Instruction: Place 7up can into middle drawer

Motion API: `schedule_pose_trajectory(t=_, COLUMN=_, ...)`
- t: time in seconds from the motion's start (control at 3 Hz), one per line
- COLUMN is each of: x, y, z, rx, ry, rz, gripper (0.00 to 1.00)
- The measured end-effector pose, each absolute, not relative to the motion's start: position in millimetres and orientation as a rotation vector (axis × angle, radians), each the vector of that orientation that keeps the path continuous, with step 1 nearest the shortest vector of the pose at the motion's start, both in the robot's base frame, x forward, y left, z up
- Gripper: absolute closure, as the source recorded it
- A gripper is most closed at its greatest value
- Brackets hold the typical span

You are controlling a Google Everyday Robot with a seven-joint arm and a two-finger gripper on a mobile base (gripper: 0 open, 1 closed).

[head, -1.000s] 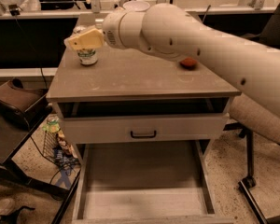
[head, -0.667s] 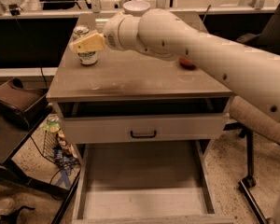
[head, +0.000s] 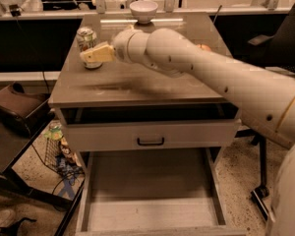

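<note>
The 7up can [head: 86, 36] stands upright at the back left of the cabinet top [head: 137, 85]. My gripper [head: 95, 54] is right in front of the can's lower half, at its right side, and hides part of the label. The arm reaches in from the right across the top. The middle drawer [head: 147, 186] is pulled far out below, with a flat bare floor. Above it is a drawer front with a black handle [head: 150, 141], pulled out slightly.
A white bowl [head: 143, 10] sits at the back edge of the top. An orange-red apple [head: 204, 47] peeks out behind the arm. A dark chair [head: 285, 33] stands at the right. A brown bag [head: 14, 107] and floor clutter [head: 59, 151] are at the left.
The arm has shifted down in the view and the bowl now shows fully. The gripper sits a little lower against the can, whose top now shows above it.
</note>
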State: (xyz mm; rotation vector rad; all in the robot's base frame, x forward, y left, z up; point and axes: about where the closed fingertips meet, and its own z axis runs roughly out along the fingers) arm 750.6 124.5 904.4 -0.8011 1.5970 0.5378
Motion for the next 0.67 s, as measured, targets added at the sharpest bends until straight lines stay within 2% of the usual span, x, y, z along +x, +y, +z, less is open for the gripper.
schedule_pose_trajectory(t=0.67, x=756.8, y=163.2, z=887.5, rx=-0.739, ry=1.557, rz=0.618, gripper=0.00)
